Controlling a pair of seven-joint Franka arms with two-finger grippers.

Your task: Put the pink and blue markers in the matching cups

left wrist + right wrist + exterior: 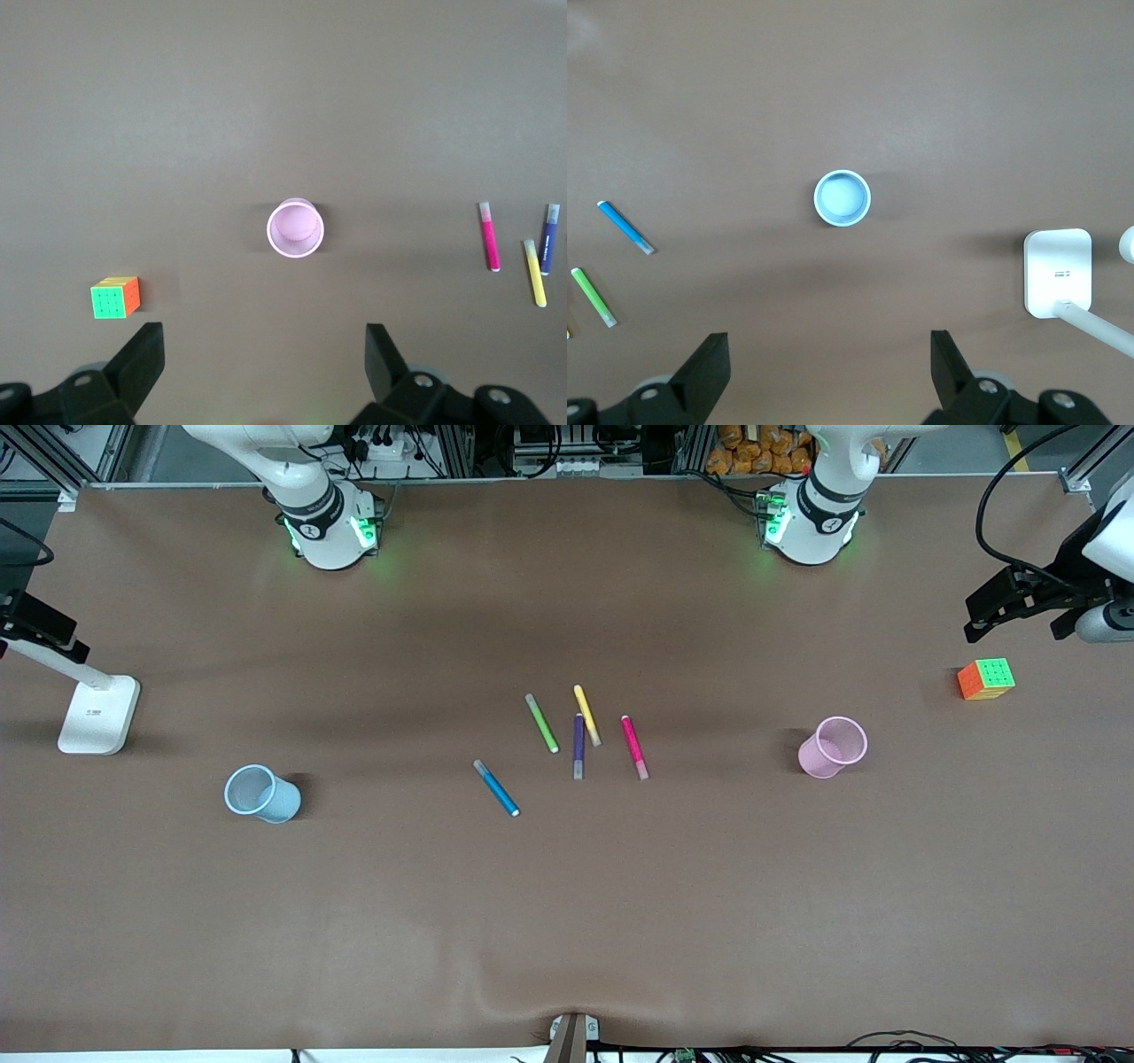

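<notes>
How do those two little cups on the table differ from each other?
The pink cup stands toward the left arm's end, near the cube; the blue cup stands toward the right arm's end, nearer the front camera. Both stand upright, empty, apart from the pens.

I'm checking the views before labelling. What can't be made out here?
- Both grippers: the right one partly cut off by the front view's left edge; only open fingers and show in the wrist views.
- Blue marker: missing from the left wrist view.
- Pink marker: missing from the right wrist view.
</notes>
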